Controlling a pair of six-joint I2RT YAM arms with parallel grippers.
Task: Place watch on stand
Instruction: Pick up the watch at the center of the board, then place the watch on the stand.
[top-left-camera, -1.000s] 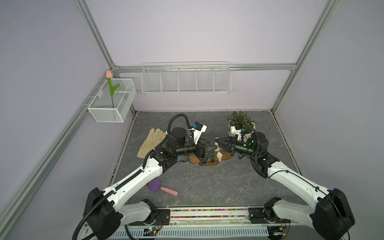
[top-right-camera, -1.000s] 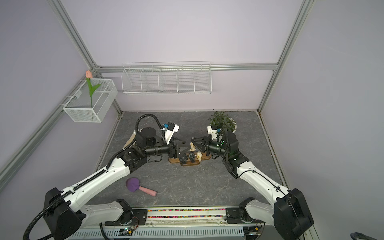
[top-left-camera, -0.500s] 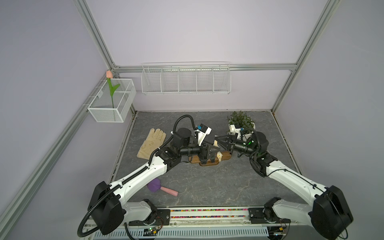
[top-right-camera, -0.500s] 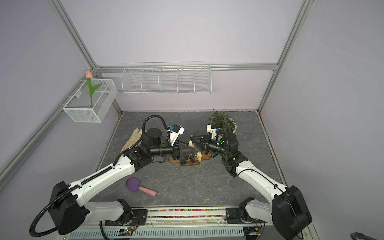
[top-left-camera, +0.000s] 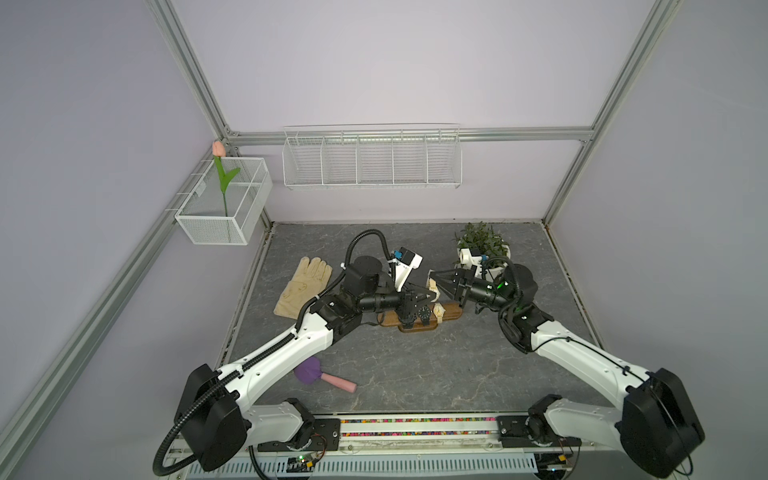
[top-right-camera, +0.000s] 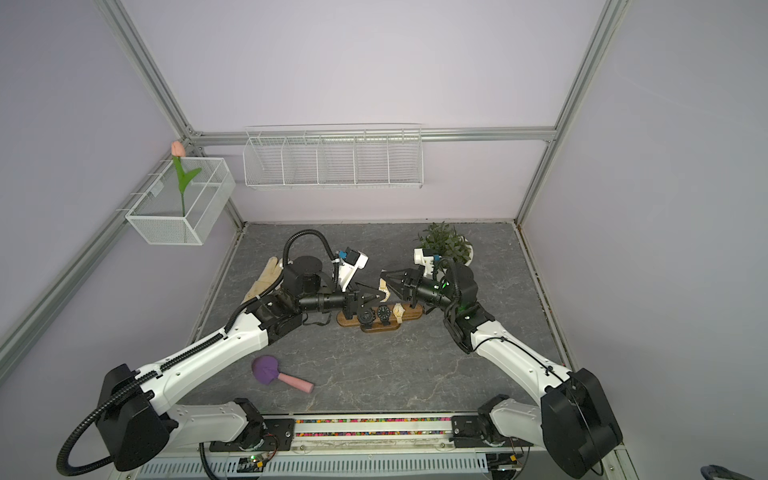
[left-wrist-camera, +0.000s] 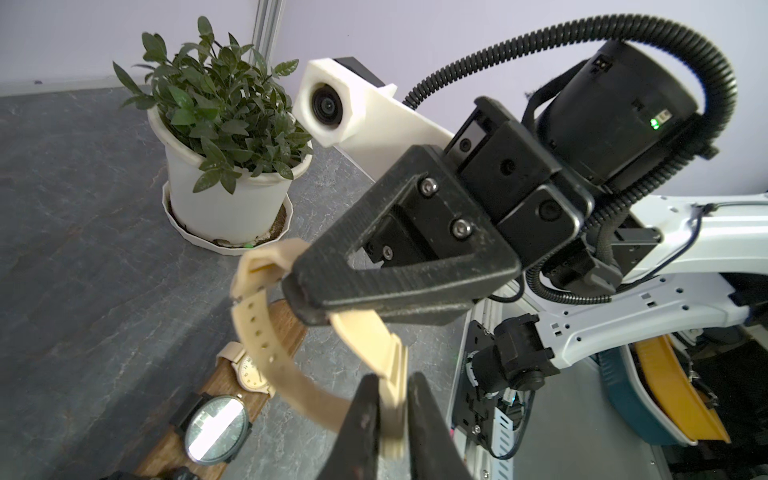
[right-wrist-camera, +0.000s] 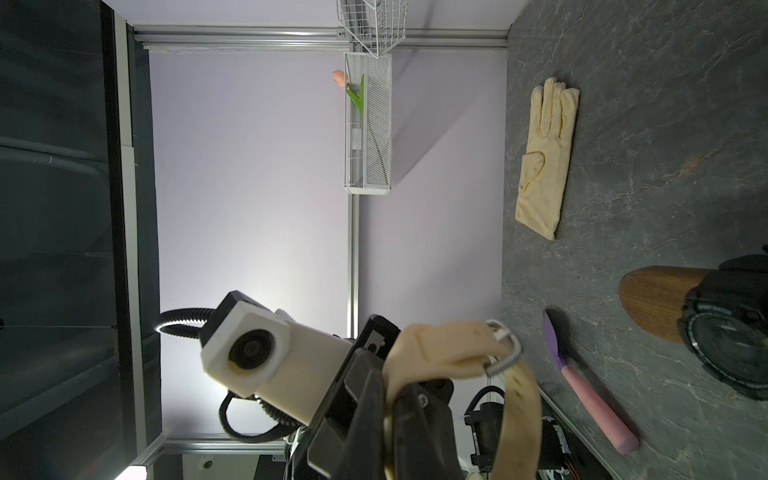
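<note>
A cream watch (top-left-camera: 433, 286) (top-right-camera: 384, 289) hangs in the air between my two grippers, just behind the stand (top-left-camera: 452, 311) (top-right-camera: 344, 319). My left gripper (top-left-camera: 434, 294) (left-wrist-camera: 392, 390) is shut on one part of the watch (left-wrist-camera: 266, 353). Reaching in from the other side, my right gripper (top-left-camera: 432, 275) (right-wrist-camera: 388, 399) is shut on the watch's strap (right-wrist-camera: 519, 399) near its metal buckle. The brown wooden stand (left-wrist-camera: 286, 320) (right-wrist-camera: 652, 299) lies on the grey table and carries two black watches (top-left-camera: 424, 313) and a cream-faced one (top-left-camera: 439, 309).
A cream glove (top-left-camera: 305, 284) lies left of the stand. A potted plant (top-left-camera: 482, 243) stands behind my right arm. A purple brush with a pink handle (top-left-camera: 320, 374) lies near the table's front. Two white wire baskets (top-left-camera: 372, 160) hang on the walls.
My left gripper has moved right to the watch held by the right gripper and has closed on it. The right gripper has stayed almost still.
</note>
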